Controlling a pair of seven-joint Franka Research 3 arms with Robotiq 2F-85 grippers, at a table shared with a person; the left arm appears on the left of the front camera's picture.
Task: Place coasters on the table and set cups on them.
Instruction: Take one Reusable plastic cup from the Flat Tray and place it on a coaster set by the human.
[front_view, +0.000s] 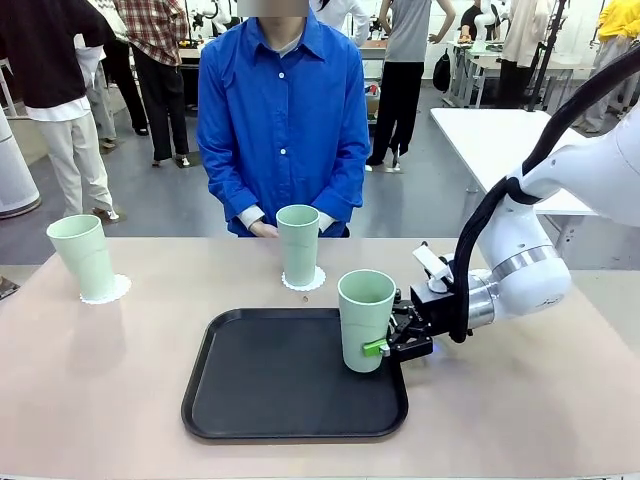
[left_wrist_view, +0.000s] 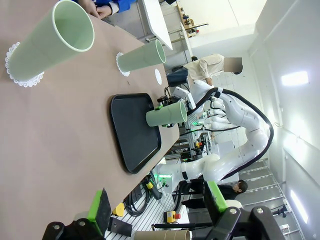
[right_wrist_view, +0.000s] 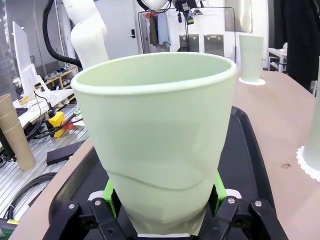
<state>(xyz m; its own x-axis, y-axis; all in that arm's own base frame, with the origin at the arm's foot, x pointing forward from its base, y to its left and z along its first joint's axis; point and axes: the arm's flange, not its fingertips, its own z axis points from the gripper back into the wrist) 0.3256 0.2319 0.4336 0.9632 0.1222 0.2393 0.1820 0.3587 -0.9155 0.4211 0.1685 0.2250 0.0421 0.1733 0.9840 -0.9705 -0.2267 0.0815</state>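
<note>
Two mint-green cups stand on white lacy coasters on the tan table (front_view: 110, 390): one cup (front_view: 82, 255) on a coaster (front_view: 108, 291) at the far left, another cup (front_view: 298, 243) on a coaster (front_view: 304, 282) before the person. My right gripper (front_view: 386, 347) is shut on the third cup (front_view: 365, 320), upright at the black tray's (front_view: 270, 385) right side. In the right wrist view its green pads (right_wrist_view: 112, 193) dent the cup's wall (right_wrist_view: 160, 125). A bare coaster (left_wrist_view: 158, 76) lies on the table beyond the tray. My left gripper (left_wrist_view: 157, 202) hangs open, far from the cups.
The person in a blue shirt (front_view: 283, 110) sits at the far side, hands resting behind the middle cup. A white table (front_view: 495, 140) stands at the back right. Bare tabletop lies to the left and right of the tray.
</note>
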